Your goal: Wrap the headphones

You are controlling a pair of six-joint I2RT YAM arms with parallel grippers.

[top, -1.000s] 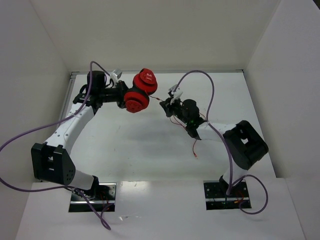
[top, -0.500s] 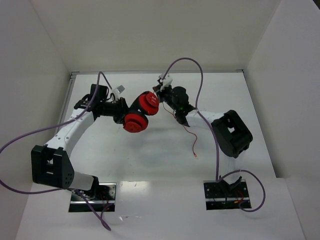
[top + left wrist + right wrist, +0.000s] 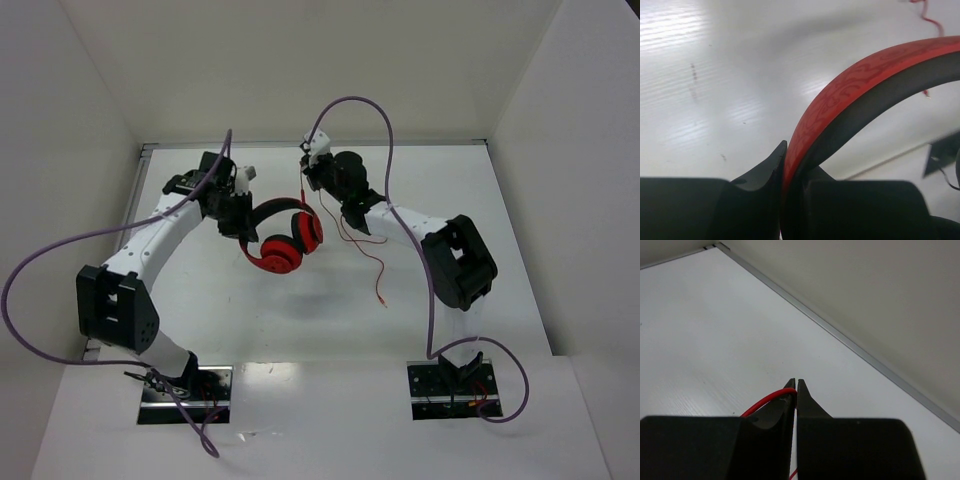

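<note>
Clamping the left jaws shut on the red headband, gripping it edge-on between both pads and leaving it arching up and away to the right in the left wrist view. Pinching the right jaws together on the thin red cord, taking it in from the left right at the tips. Swinging the right jaws off the middle of the desk toward the far wall over the last second, now parking them just beyond the headphones instead of close beside them on their right. Rolling the left wrist over meanwhile, bringing the ear cups from up near the far edge down toward the near side, hanging them below the band, side by side and close together. Holding the headphones clear of the desk, judging by the shadow lying apart from them. Pulling a short run of cord from the right jaws down toward the cups, while leaving slack looping to the right of the cups and trailing to a loose end on the desk. Probably carrying the cord around the headphones for a turn, likely early in the wrap with most of the cord still loose. Not seeing clearly whether any turn is already sitting on the band.
</note>
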